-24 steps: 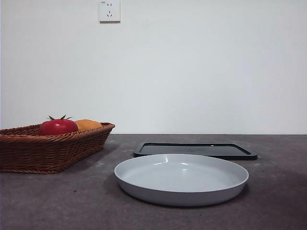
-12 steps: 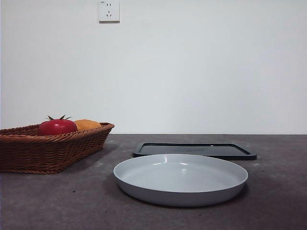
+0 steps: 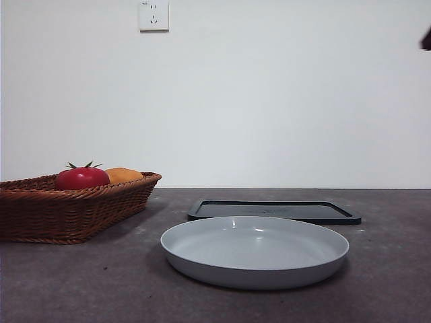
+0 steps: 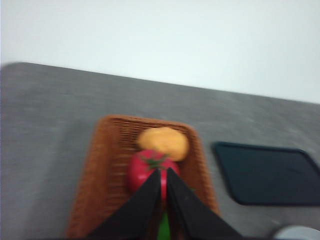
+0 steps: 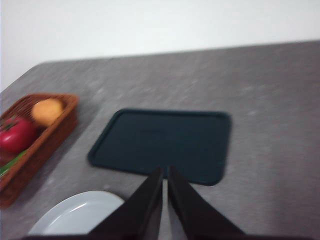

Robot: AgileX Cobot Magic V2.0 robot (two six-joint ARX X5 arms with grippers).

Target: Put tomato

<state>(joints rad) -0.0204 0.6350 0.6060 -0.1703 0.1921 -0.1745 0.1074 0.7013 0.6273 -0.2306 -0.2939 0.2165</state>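
The tomato, glossy red with a green stem, lies in the brown wicker basket at the left of the table. In the left wrist view my left gripper hangs high up, short of the basket, shut and holding nothing, with the tomato just beyond its tips. My right gripper is also shut and empty, up high, short of the dark tray. The right wrist view shows the tomato too. The front view shows only a black arm tip at the right edge.
An orange-yellow fruit lies beside the tomato in the basket, and something green lies there too. A grey round plate sits front and centre, with the flat dark tray behind it.
A black arm tip has come into the front view at the upper right edge. The tomato, basket, plate and tray have not moved.
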